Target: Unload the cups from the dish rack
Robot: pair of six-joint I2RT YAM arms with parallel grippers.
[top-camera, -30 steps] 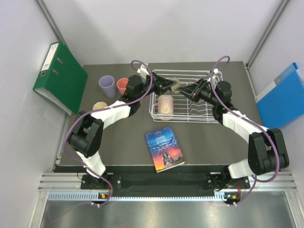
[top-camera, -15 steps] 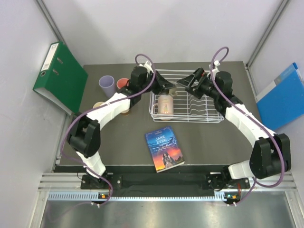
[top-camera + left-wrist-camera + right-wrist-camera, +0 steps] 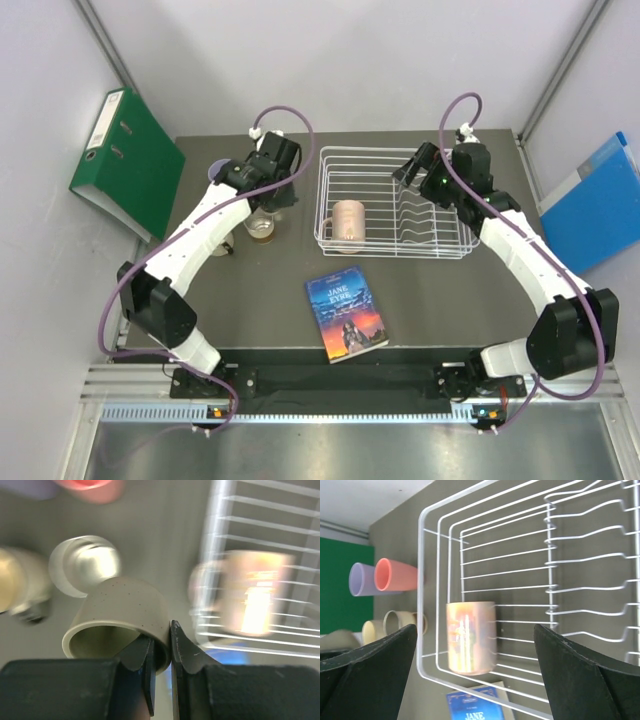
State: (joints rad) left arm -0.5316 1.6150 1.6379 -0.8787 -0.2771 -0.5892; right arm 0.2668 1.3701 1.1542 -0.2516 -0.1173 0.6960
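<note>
My left gripper point(image 3: 161, 652) is shut on the rim of a beige speckled cup point(image 3: 120, 612) and holds it over the table left of the dish rack point(image 3: 392, 151); from the top the gripper mostly hides the cup point(image 3: 262, 229). A peach mug point(image 3: 348, 220) point(image 3: 470, 637) lies on its side in the rack's left end. My right gripper point(image 3: 412, 168) point(image 3: 480, 680) hangs open above the rack's far right part, with nothing between its fingers. A lilac cup point(image 3: 360, 579), a salmon cup point(image 3: 395, 575) and a beige handled mug point(image 3: 402, 622) stand left of the rack.
A paperback book point(image 3: 345, 313) lies in front of the rack. A green binder point(image 3: 125, 160) leans at the left wall and a blue folder point(image 3: 598, 200) at the right. My left arm crosses over the cups on the table.
The right gripper opened, let go of the beige cup and drew back to the right. The left arm swung left out of the rack with the cup.
</note>
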